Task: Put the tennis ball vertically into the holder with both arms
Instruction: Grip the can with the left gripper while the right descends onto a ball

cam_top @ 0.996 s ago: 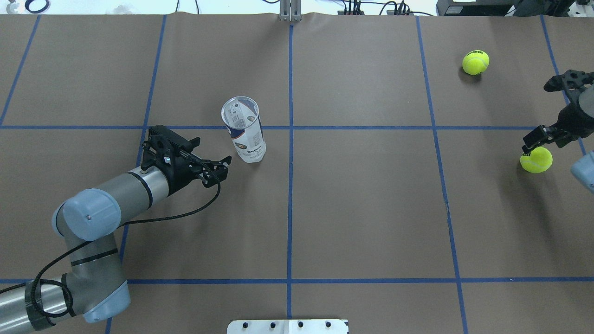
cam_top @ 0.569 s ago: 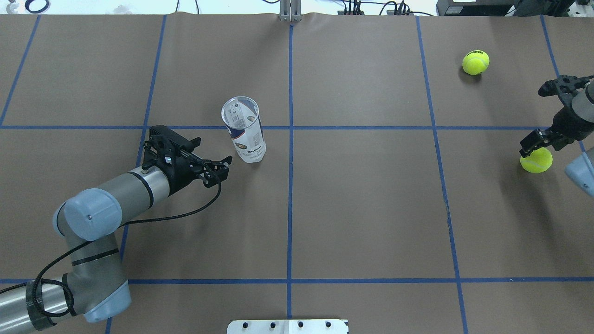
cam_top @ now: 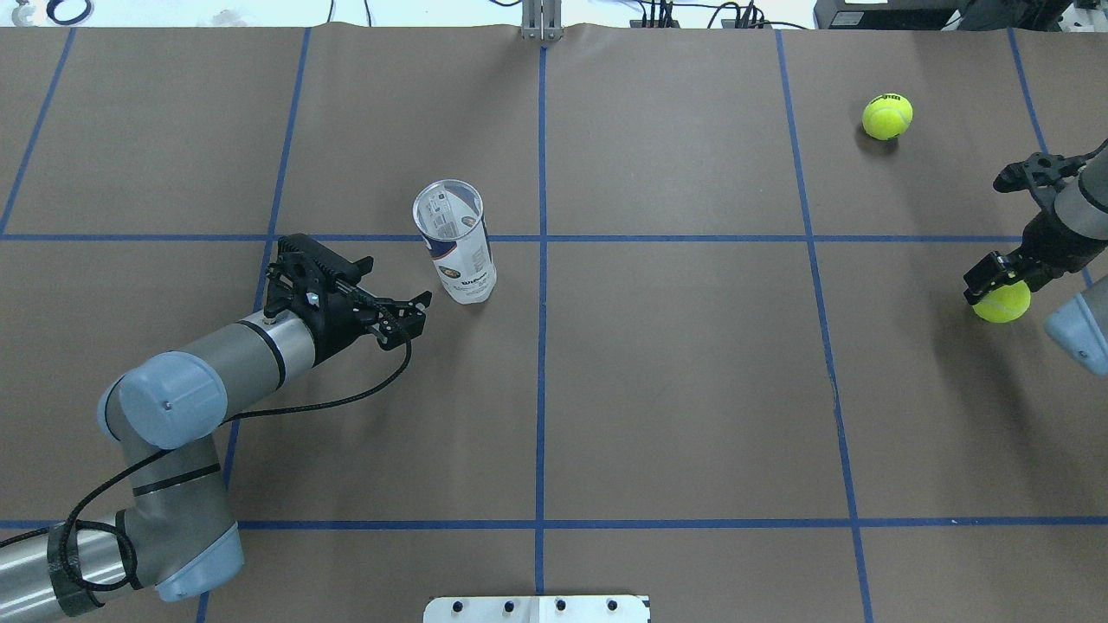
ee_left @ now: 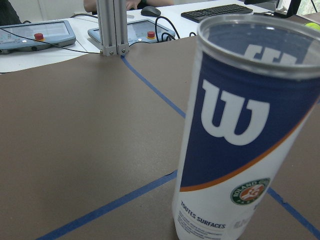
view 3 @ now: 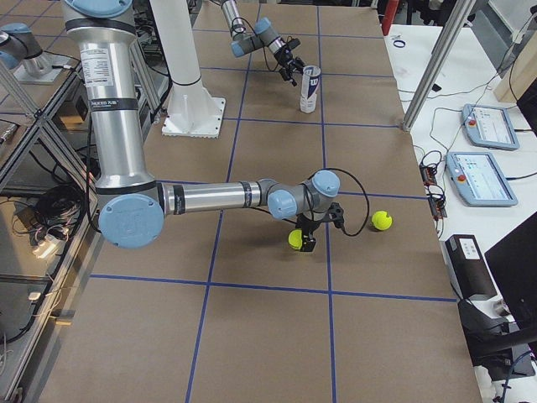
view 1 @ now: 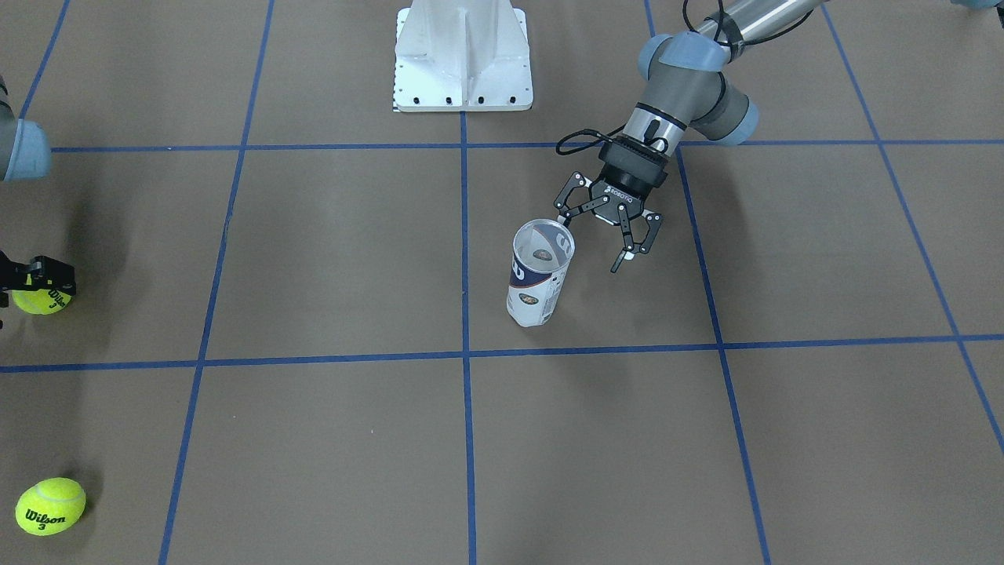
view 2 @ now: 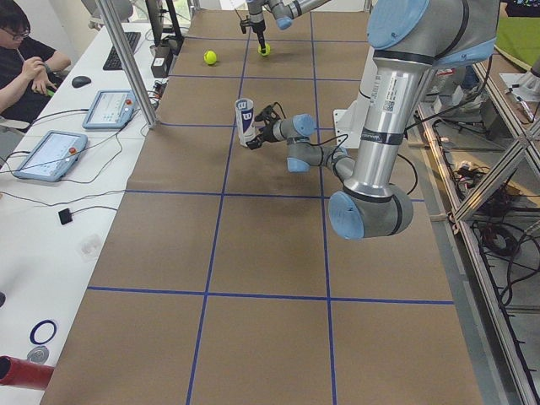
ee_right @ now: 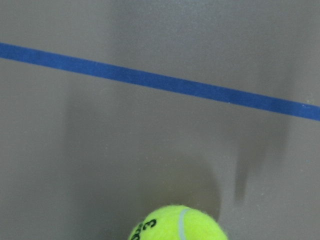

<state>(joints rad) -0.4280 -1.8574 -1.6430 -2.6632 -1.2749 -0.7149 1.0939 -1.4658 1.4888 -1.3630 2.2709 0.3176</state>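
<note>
The holder (cam_top: 457,247), a clear tube with a white and navy "W" label, stands upright and open-topped left of the table's centre line; it is also in the front view (view 1: 540,278) and fills the left wrist view (ee_left: 245,135). My left gripper (cam_top: 421,313) is open and level with the tube's middle, a short gap away from it (view 1: 594,245). At the far right a tennis ball (cam_top: 1004,303) rests on the table. My right gripper (cam_top: 995,281) is down over this ball (view 1: 41,300), open, with a finger on either side. Only the ball's top (ee_right: 177,224) shows in the right wrist view.
A second tennis ball (cam_top: 887,117) lies farther out on the right side (view 1: 49,506). The white pedestal base (view 1: 463,59) sits at the robot's edge. A metal post (cam_top: 541,26) stands at the far edge, with a person (view 2: 21,67) and tablets beyond.
My right gripper has come down a little further over the near tennis ball. The ball, the holder and my left arm have not moved.
</note>
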